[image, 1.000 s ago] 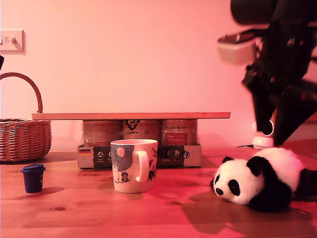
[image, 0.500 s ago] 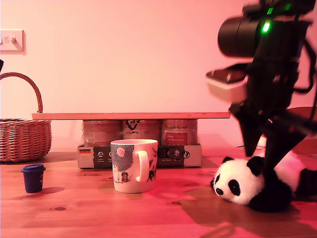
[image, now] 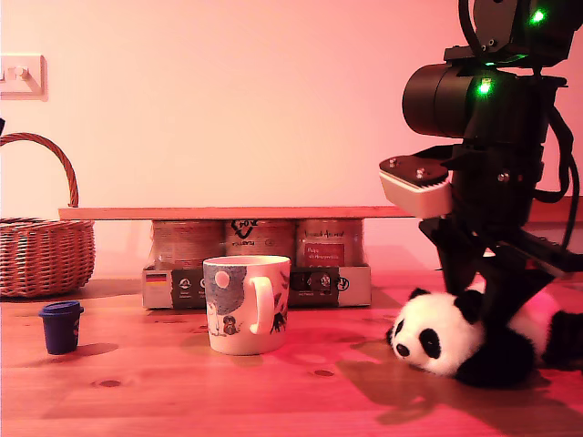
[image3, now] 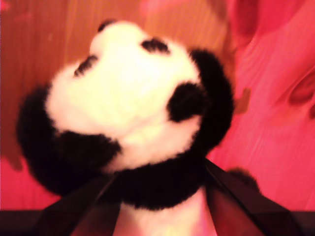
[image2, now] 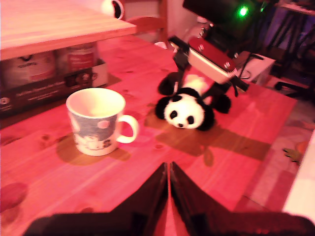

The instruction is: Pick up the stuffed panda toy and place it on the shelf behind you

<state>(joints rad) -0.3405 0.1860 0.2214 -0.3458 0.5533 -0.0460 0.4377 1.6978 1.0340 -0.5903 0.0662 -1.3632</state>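
The stuffed panda toy (image: pixel 435 339) lies on the wooden tabletop at the exterior view's right, its face turned toward the mug. My second gripper (image: pixel 477 305) has come down on it from above and is open, one finger on either side of the panda's body behind the head. The second wrist view is filled by the panda (image3: pixel 133 98), with dark fingers (image3: pixel 83 206) flanking its black shoulders. The shelf (image: pixel 237 212) is a thin light plank resting on jars behind the mug. My first gripper (image2: pixel 169 179) is shut, empty, and looks across the table at the panda (image2: pixel 186 112).
A decorated white mug (image: pixel 244 305) stands mid-table in front of a cardboard tray of jars (image: pixel 255 264). A wicker basket (image: pixel 41 246) and a small blue cup (image: pixel 61 326) sit at the exterior view's left. A small white round camera (image2: pixel 113 6) is beyond the shelf's end.
The second arm has dropped down from above over the panda; its open fingers now straddle the toy. The panda, mug and shelf have stayed put.
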